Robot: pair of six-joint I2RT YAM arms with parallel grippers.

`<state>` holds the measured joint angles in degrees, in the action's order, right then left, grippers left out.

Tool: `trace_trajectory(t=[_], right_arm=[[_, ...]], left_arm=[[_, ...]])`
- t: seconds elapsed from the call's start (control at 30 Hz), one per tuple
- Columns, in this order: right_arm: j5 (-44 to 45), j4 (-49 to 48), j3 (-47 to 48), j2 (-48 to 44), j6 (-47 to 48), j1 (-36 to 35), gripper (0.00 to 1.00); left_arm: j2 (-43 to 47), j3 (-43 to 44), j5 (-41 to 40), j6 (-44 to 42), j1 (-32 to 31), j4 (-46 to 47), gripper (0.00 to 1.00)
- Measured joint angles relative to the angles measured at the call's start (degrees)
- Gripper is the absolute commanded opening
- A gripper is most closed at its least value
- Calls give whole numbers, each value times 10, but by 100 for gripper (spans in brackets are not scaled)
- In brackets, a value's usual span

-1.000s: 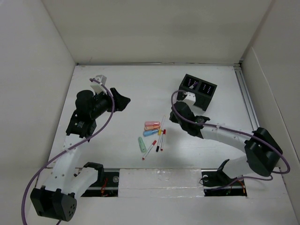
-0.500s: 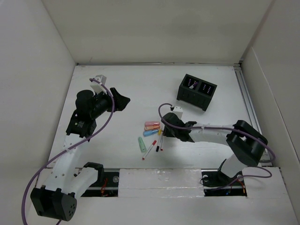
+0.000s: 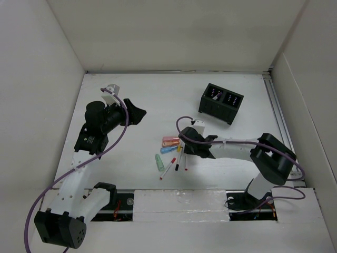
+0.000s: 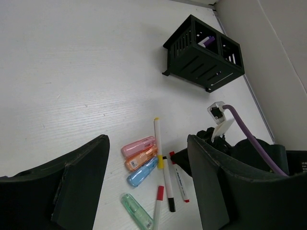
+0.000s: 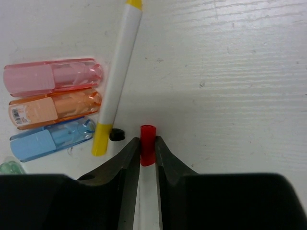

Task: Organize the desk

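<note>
Grip: right tool [image 5: 146,154] clamped on red-capped pen [image 5: 147,143] — long axis runs straight along tool, cap forward. Pen at mid-counter [image 3: 158,100], just beside yellow-capped pen [image 5: 117,81] and highlighters [image 5: 53,103]; cannot tell if lifted. Black organizer [image 3: 221,103] lies beyond, rightward — right arm nearer. Left tool [image 4: 147,141] agape, empty, well apart.

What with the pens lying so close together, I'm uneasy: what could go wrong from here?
1. The right gripper pinches the red-capped pen close to its cap end, so the pen may swing or slip when lifted.
2. The yellow-capped pen and a black cap lie right beside the fingers, so a lift or a sideways move could drag or scatter them.
</note>
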<state>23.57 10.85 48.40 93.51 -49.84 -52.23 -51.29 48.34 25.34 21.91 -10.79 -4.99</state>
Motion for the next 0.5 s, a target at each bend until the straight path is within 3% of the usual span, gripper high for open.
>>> trace_trajectory(t=[0.13, 0.23, 0.4, 0.5], right_arm=[[11, 35, 5, -4, -14, 0, 34], [16, 68, 10, -8, -20, 0, 35], [17, 90, 16, -8, -24, 0, 35], [17, 97, 25, 0, -23, 0, 27]], left_arm=[[0, 0, 2, 0, 0, 0, 62], [0, 0, 2, 0, 0, 0, 62], [1, 0, 1, 0, 0, 0, 62], [1, 0, 2, 0, 0, 0, 62]])
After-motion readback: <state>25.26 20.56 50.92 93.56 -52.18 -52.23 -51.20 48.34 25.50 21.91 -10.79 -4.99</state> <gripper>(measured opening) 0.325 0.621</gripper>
